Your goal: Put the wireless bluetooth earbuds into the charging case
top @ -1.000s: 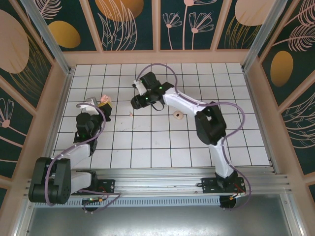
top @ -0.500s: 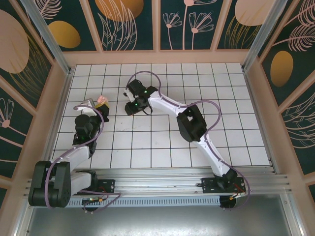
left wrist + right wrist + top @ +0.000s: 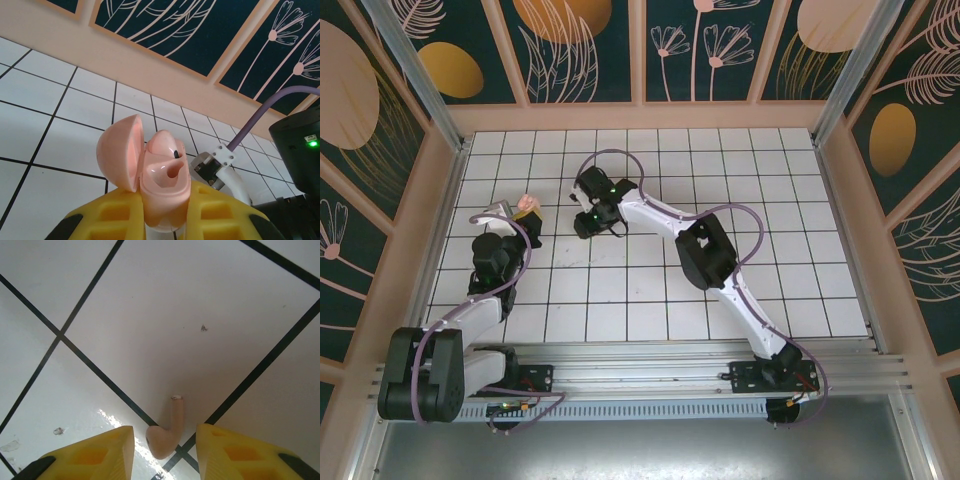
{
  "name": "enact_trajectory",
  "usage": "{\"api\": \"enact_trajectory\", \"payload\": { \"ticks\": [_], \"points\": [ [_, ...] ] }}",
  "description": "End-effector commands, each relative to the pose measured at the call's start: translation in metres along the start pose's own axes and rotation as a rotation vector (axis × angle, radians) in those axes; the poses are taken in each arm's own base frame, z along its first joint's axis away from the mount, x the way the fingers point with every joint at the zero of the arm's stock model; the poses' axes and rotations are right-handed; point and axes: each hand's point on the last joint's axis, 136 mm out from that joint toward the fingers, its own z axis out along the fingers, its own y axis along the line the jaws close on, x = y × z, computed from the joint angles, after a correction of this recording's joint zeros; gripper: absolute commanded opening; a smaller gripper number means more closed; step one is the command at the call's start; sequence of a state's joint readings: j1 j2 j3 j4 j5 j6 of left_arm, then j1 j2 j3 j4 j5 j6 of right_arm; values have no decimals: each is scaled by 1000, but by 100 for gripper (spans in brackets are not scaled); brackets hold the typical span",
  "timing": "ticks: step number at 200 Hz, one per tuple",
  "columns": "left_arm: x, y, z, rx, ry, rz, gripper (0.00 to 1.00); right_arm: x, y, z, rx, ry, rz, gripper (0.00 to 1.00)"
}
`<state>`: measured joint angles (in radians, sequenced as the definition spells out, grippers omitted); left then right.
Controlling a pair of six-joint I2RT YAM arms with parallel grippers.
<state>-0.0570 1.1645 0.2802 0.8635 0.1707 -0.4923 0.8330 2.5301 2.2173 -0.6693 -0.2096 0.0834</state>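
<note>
While the left hand [image 3: 162, 212] pinches the open charging case [image 3: 161, 175], the right hand [image 3: 164, 450], fingers spread, straddles an earbud [image 3: 170, 425] lying on the tabletop [image 3: 150, 315]. This looks like the pickup step, and the next move calls for a centred pinch.

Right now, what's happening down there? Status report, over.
Left fingers shut on charging case, lid open. Right fingers open, straddling earbud on the tile. Nothing in the way.
</note>
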Motion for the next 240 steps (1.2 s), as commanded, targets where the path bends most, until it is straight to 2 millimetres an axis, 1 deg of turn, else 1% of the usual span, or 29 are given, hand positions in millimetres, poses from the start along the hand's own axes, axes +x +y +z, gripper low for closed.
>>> {"api": "enact_trajectory", "payload": {
  "ticks": [1,48,72,90,120,144,170,197,214,240],
  "points": [
    [-13,-3,-3,10,-49,-3,13,1,2,14,-5,1,-16,38],
    [-13,-4,-4,16,-51,-4,13,6,-1,21,21,11,-23,34],
    [-13,-5,-4,18,-51,1,13,8,-3,20,40,16,-28,30],
    [-13,-5,-4,21,-47,6,13,6,-1,15,49,12,-35,28],
    [-13,-7,-4,24,-33,24,13,-2,3,-3,57,-29,-46,25],
    [-13,-9,-5,29,-32,33,13,-9,7,-25,56,-75,-49,23],
    [-14,-12,-5,45,-28,42,13,-9,11,-49,49,-112,-38,22],
    [-13,-17,-4,67,-15,45,13,4,7,-71,46,-129,-3,22],
    [-14,-18,-3,77,-12,45,13,22,1,-82,41,-121,36,22],
    [-14,-22,-2,97,-7,41,13,52,-14,-98,44,-104,115,22]
  ]
}}
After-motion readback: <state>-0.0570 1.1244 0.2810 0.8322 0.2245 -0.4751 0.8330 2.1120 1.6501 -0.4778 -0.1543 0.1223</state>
